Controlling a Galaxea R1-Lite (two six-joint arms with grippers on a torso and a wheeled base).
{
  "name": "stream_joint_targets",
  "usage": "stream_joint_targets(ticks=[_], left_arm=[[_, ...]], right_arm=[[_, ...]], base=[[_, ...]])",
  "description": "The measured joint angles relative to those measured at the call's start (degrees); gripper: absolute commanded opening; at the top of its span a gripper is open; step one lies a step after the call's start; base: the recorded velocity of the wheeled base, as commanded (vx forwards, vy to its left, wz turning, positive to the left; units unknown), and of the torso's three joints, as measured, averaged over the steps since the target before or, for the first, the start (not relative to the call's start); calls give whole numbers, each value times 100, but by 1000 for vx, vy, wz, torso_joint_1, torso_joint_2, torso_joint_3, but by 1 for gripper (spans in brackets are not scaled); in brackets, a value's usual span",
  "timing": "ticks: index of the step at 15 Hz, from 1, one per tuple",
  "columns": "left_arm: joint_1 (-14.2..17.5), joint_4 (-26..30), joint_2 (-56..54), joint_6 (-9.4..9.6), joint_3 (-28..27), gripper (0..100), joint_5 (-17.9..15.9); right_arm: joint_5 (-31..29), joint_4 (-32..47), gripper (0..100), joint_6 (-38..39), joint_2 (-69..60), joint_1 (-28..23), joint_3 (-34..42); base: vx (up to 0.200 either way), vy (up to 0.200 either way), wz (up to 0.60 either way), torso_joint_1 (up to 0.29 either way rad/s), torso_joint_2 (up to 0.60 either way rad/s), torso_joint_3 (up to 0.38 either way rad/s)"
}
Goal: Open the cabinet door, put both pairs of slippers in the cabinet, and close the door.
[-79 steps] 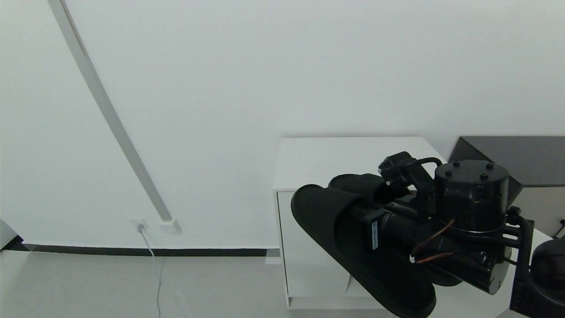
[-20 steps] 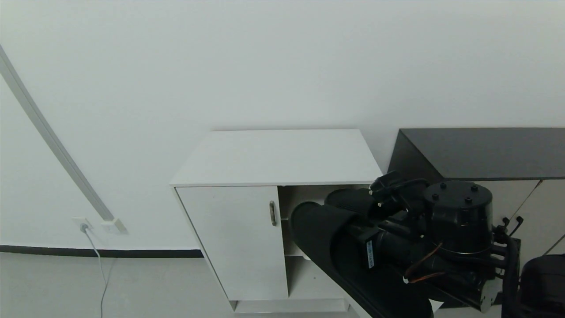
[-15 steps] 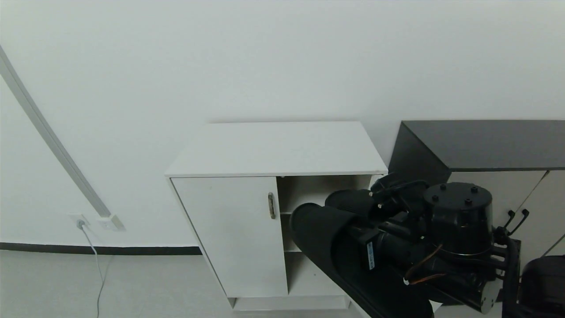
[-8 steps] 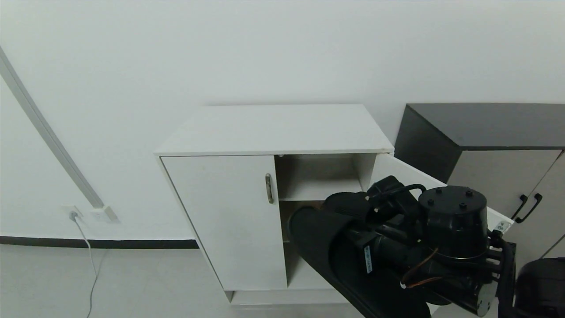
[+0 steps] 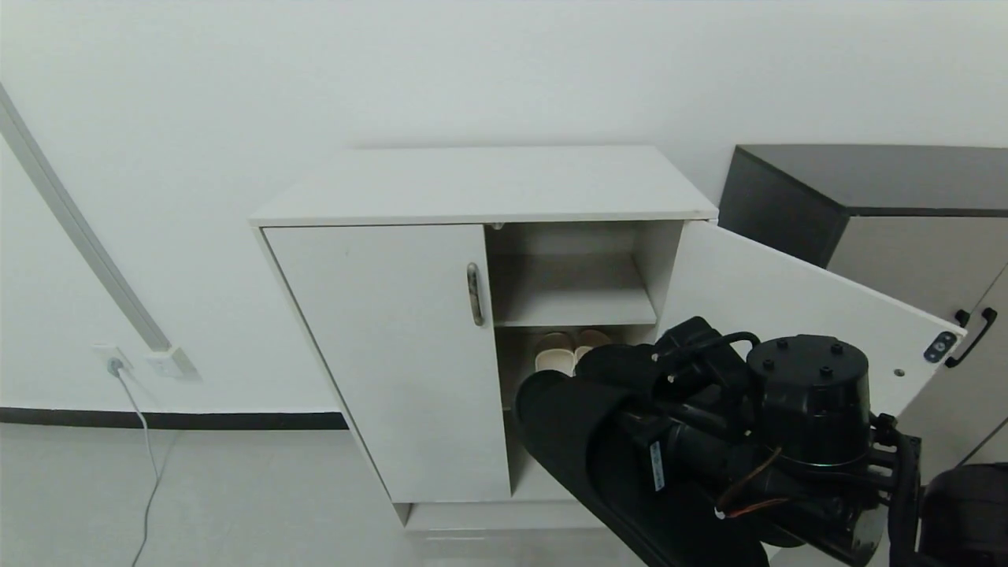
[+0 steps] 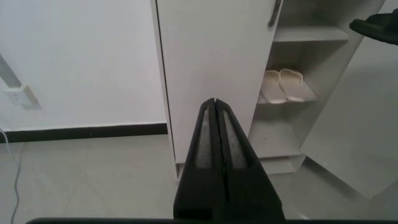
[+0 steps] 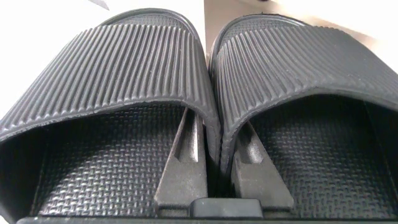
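The right hand (image 7: 216,134) grips two black ribbed rubber slippers (image 5: 567,425) before the open white cabinet (image 5: 488,185); the left hand (image 6: 214,109) is closed.

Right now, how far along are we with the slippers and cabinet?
Done: the cabinet door is open and the beige slippers sit on a shelf inside. In hand: the right gripper holds the black slippers before the opening. Remaining: shelve them, close the door.

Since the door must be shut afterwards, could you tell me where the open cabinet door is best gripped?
Probably its free edge, near the catch, coming from the robot's right so the pincer straddles the panel. The open door is swung wide, inner face showing, handle hidden. The left pincer is empty; the right pincer holds the black slippers.
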Motion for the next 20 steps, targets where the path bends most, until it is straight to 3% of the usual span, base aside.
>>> stream_joint_targets(ticks=[13,20], left_arm=[[0,0,0,5,2,0,0],[0,0,0,0,2,0,2]], right_arm=[[-2,-113,0,-38,43,46,77],[-5,-149,0,-40,46,67,116]], base=[[0,0,0,-76,449,366],[0,0,0,2,55,55]])
